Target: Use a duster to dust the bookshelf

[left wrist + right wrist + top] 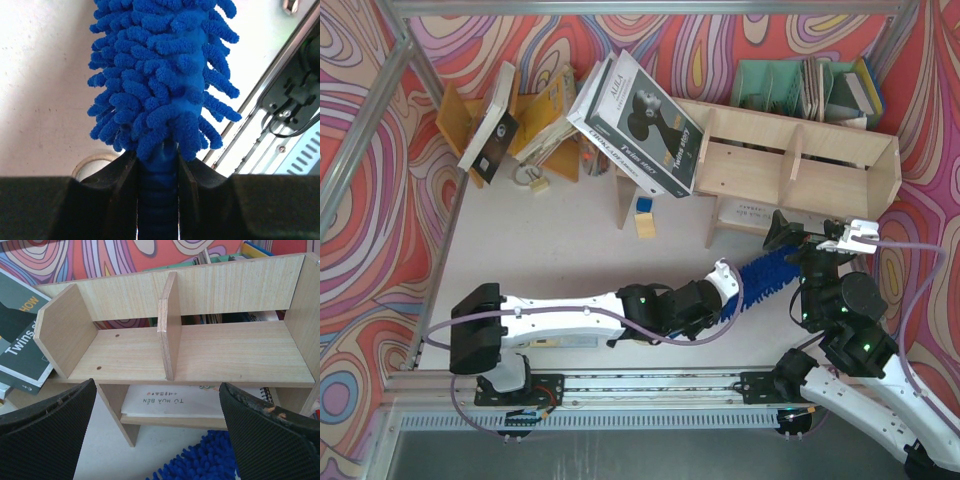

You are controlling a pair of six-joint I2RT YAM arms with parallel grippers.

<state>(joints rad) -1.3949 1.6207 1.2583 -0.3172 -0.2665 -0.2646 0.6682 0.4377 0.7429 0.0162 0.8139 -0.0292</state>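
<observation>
Left gripper (157, 167) clamped on duster (160, 75), clearest from wrist, right gripper (157, 410) apart before bookshelf (230, 350)

The bookshelf (225, 347) is pale bare wood, matt with visible grain and raw layered edges; the duster (160, 75) is fluffy bright blue cloth on a ribbed blue plastic handle (157, 205); the table (570, 250) is smooth matt white; the leaning book (640, 125) has a smooth paper cover; the rail (650, 384) is dull silver metal.
</observation>
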